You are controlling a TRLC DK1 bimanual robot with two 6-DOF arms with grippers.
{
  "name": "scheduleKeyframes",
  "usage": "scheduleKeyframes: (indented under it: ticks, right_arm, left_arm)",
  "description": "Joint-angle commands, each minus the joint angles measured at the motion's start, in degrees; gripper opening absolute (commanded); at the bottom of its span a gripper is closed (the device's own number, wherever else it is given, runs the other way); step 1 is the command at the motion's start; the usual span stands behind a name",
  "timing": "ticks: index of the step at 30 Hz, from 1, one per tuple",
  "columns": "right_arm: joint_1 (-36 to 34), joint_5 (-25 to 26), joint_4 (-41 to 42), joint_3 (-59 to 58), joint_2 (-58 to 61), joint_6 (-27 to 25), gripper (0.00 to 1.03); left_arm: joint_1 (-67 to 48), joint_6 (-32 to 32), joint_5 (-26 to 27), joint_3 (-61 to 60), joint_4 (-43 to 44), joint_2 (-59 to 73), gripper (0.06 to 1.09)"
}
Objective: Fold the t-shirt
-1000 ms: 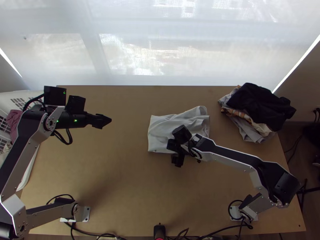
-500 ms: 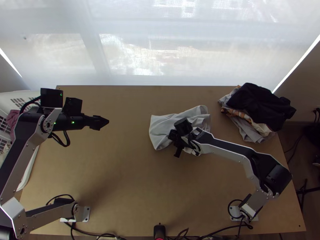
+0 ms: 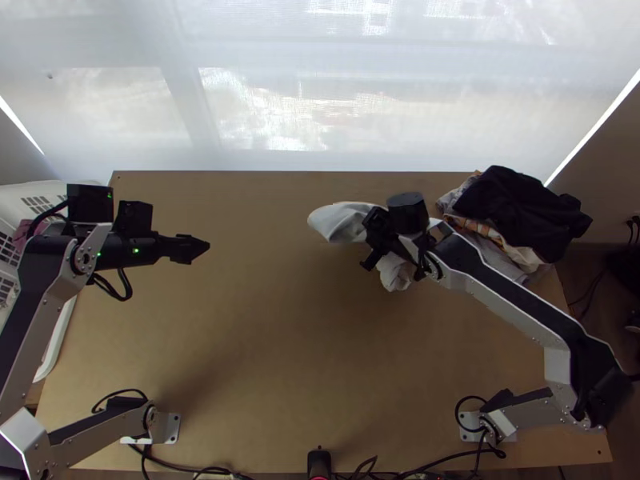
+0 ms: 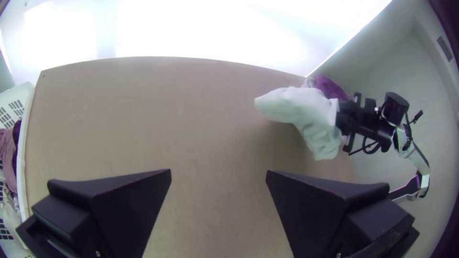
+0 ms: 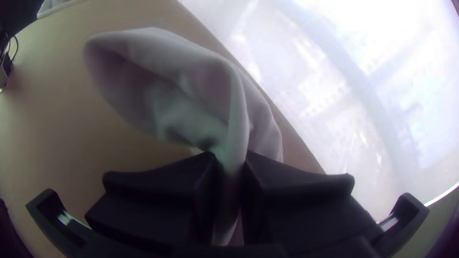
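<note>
In the top view my right gripper (image 3: 376, 238) holds the bunched light-grey t-shirt (image 3: 342, 220) above the back right half of the table. The right wrist view has the right gripper (image 5: 230, 165) shut on a fold of the t-shirt (image 5: 191, 81), whose loose part droops beyond the fingers. My left gripper (image 3: 192, 249) is at the table's left side, well apart from the cloth. Its wrist view shows the left gripper (image 4: 218, 174) open with nothing between the fingers, and the lifted t-shirt (image 4: 306, 112) hanging from the other arm.
A pile of folded clothes with a black garment (image 3: 520, 210) on top lies at the table's back right corner, close to the right arm. A white basket (image 3: 60, 320) with clothes stands along the left edge. A translucent blind (image 3: 320, 96) hangs behind the table.
The right gripper has moved back and to the right, lifting the t-shirt, which was lying rumpled on the table and is now bunched and hanging. The left arm has shifted slightly left.
</note>
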Motion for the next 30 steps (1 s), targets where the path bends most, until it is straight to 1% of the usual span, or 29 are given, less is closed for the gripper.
scheduleKeyframes:
  ticks: [1,5,10,16,23,30]
  right_arm:
    - [-3.4,-0.1,-3.7,5.1,-6.1,0.9,0.03]
    - [-5.3,-0.1,-4.8,5.7,-8.8,1.4,0.03]
    - [-10.4,-0.1,-5.1,7.2,-10.9,1.4,0.03]
    - [-22.0,-0.8,-5.1,10.2,-11.6,0.2,0.03]
    - [-37.4,-6.5,-4.0,14.0,-9.7,-2.6,0.03]
    - [-53.0,-12.6,-3.7,23.6,-2.8,-4.8,0.03]
  left_arm:
    - [1.1,-0.8,0.0,-1.6,0.0,-2.0,1.03]
    - [1.4,-1.1,0.0,-1.9,-0.2,-2.9,1.03]
    - [1.9,-1.1,0.0,-2.8,-0.5,-3.7,1.03]
    - [2.1,-0.9,0.0,-3.7,-0.7,-4.3,1.03]
    - [2.6,-0.7,0.0,-5.5,-0.8,-5.2,1.03]
    - [2.6,-0.4,0.0,-6.6,-0.7,-5.6,1.03]
